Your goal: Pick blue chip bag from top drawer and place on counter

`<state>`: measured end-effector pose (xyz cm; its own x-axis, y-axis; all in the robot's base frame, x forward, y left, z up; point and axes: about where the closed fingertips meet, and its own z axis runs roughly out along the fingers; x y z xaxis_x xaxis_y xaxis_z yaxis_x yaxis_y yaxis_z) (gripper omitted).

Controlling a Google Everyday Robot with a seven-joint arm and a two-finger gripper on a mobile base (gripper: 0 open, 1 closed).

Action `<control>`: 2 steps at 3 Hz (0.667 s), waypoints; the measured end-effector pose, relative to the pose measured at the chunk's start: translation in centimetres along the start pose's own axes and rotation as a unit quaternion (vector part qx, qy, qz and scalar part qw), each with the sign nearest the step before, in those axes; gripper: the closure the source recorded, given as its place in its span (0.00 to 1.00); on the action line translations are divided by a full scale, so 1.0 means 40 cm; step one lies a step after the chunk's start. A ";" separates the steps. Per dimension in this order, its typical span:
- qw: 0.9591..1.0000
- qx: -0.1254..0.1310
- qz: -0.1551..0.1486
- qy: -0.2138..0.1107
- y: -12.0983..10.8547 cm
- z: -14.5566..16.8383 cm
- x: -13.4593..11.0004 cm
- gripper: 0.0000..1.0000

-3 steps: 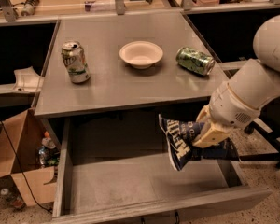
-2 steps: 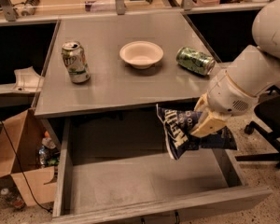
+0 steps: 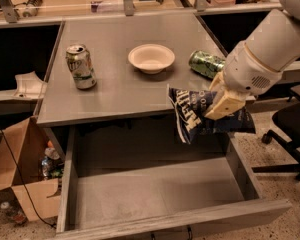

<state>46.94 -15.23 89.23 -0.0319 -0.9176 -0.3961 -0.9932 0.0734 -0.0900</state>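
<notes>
At the front right edge of the flat grey worktop [image 3: 115, 94], the tan gripper [image 3: 217, 108] hung above the open, shallow grey wood-grain top drawer [image 3: 155, 194], its jaws clamped on the crinkled navy-blue chip bag [image 3: 190, 115] with white lettering, clear of the drawer floor.

Warm dim overhead light, soft shadows under counter [image 3: 115, 86] edge beside the jaws.
</notes>
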 end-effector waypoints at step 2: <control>1.000 0.002 -0.004 -0.008 -0.014 0.003 -0.007 1.00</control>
<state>47.50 -14.96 89.29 -0.0212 -0.9116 -0.4105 -0.9931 0.0665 -0.0964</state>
